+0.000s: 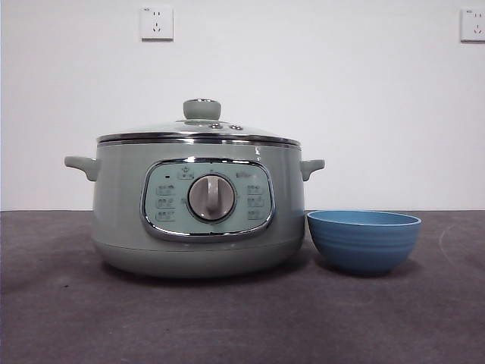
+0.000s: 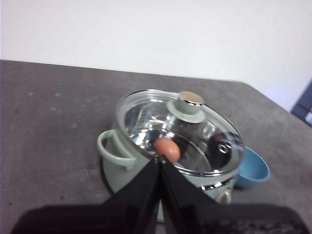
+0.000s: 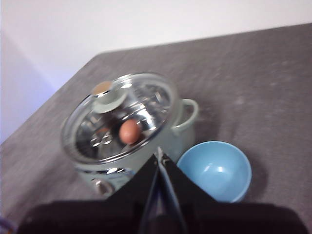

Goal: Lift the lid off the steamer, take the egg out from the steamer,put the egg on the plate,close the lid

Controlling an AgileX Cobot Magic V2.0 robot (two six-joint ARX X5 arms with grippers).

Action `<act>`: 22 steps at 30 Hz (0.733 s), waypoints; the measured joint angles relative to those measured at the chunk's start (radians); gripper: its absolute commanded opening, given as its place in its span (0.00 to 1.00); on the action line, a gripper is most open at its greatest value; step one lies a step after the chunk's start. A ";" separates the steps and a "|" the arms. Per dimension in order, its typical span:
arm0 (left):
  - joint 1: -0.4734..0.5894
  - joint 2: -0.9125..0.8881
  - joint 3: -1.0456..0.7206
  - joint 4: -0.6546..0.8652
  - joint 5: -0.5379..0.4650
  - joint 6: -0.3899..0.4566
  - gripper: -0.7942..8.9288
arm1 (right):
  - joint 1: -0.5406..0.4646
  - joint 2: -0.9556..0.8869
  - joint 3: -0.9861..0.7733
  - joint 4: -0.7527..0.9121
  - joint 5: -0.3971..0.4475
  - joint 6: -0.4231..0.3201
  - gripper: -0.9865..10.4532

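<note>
**Lid on, egg inside: no step yet done**

Front view: the steamer [image 1: 198,205] stands on the dark worktop [image 1: 227,318] with the lid [image 1: 198,130] seated on its rim, knob up. The plate [image 1: 364,240], a small blue bowl, sits just beside the steamer on the side away from the dial's far handle, close to touching it. From this level the egg cannot be seen, nor the inside of the plate. Neither arm shows.

Left wrist view: the left claw [image 2: 160,159] has its jaws pressed together, holding nothing, raised well short of the steamer. Through the glass lid the egg [image 2: 167,149] lies inside the pot. The plate is half hidden behind the steamer.

Right wrist view: the right claw [image 3: 160,154] is likewise pressed together and empty, raised well short of the steamer and plate. The picture is somewhat blurred. The egg shows under the lid; the plate is empty.

By my reading, all four steps remain: lifting the lid, taking the egg, placing it, closing.
</note>
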 measured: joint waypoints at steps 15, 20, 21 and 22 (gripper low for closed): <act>0.000 0.214 0.294 -0.309 0.175 0.199 0.07 | 0.114 0.230 0.307 -0.470 -0.059 -0.284 0.08; 0.000 0.214 0.296 -0.314 0.188 0.208 0.08 | 0.126 0.227 0.307 -0.469 -0.060 -0.298 0.12; 0.000 0.214 0.295 -0.315 0.196 0.208 0.11 | 0.126 0.227 0.307 -0.469 -0.060 -0.301 0.19; 0.000 0.214 0.296 -0.315 0.205 0.208 0.16 | 0.126 0.228 0.307 -0.469 -0.060 -0.302 0.26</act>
